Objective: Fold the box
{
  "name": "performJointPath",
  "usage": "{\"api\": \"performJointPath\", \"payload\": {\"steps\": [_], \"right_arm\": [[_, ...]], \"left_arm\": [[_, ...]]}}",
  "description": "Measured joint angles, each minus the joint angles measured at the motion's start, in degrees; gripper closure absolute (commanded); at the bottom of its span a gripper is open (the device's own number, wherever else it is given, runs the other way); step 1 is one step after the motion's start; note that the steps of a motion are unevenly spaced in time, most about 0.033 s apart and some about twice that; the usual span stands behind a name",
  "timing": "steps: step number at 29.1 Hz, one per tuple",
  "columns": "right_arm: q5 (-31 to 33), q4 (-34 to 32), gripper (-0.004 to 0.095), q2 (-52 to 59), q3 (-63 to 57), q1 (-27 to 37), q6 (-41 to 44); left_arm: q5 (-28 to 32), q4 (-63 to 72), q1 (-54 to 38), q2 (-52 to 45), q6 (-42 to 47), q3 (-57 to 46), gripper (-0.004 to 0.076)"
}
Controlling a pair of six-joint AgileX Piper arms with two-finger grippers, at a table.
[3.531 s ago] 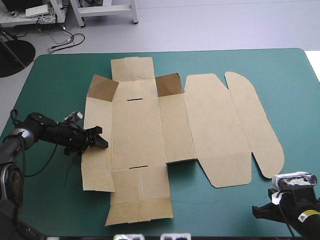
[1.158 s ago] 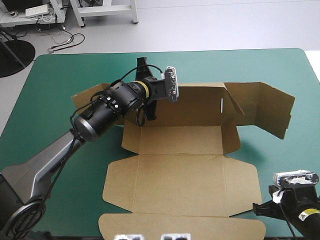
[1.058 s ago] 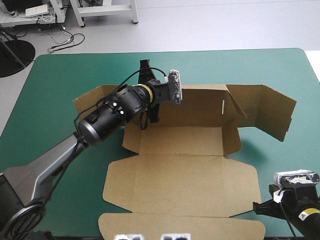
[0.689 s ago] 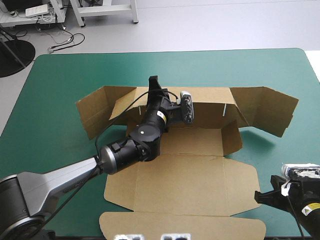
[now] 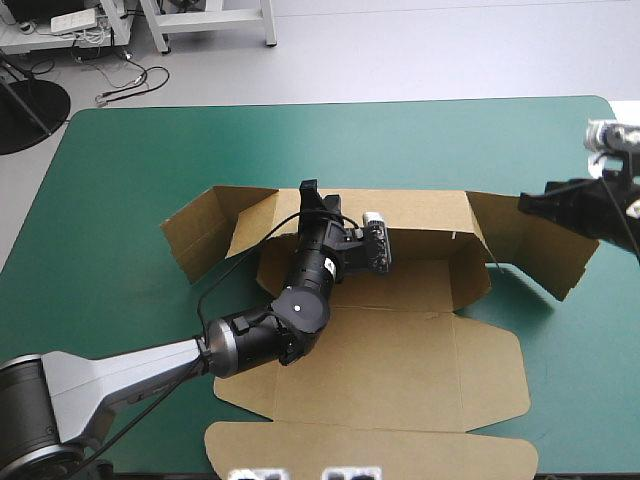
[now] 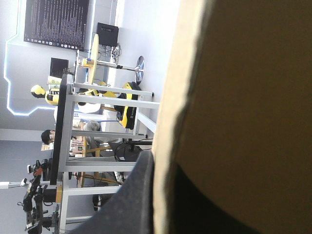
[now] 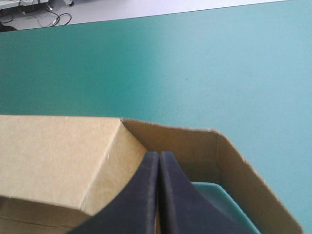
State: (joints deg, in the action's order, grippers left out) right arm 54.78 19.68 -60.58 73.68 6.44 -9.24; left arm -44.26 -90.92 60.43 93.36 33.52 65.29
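High view: left claw (image 5: 309,194), reaching across the box (image 5: 400,350), grips its wall; right claw (image 5: 529,203) closed.

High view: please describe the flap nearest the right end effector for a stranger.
On the teal-green table, the brown box has its back wall raised. A flap angles from its right end toward the table's right edge. Only this flap has the right end effector at its top.

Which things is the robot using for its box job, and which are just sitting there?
For the job:
- the brown cut-board box, walls partly raised
- the left black-finned gripper, pinching the far wall
- the right black-finned gripper, shut, at the right-hand flap

Just there:
- the teal-green table cover, only bearing the box
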Motion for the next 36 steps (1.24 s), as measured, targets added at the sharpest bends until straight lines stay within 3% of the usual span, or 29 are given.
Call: {"api": "performJointPath", "payload": {"steps": [8, 15, 26, 36], "right_arm": [[9.02, 2.52, 0.0923, -23.50, 18.45, -0.06, -1.42], [13.74, 2.64, 0.0923, -32.88, 20.47, -0.06, -3.09], [16.18, 2.80, 0.0928, -34.56, 20.04, 0.25, -5.13], [16.18, 3.59, 0.0928, -30.36, 11.08, 0.38, -9.45]], "left_arm": [[-0.48, -0.37, 0.00, 0.00, 1.02, -0.14, 0.0734], [-1.50, -0.77, 0.00, 0.00, 2.20, -0.27, 0.0734], [-3.01, -0.77, 0.00, 0.00, 4.03, -0.31, 0.0734], [-4.53, -0.46, 0.00, 0.00, 6.17, -0.31, 0.0734]]}}
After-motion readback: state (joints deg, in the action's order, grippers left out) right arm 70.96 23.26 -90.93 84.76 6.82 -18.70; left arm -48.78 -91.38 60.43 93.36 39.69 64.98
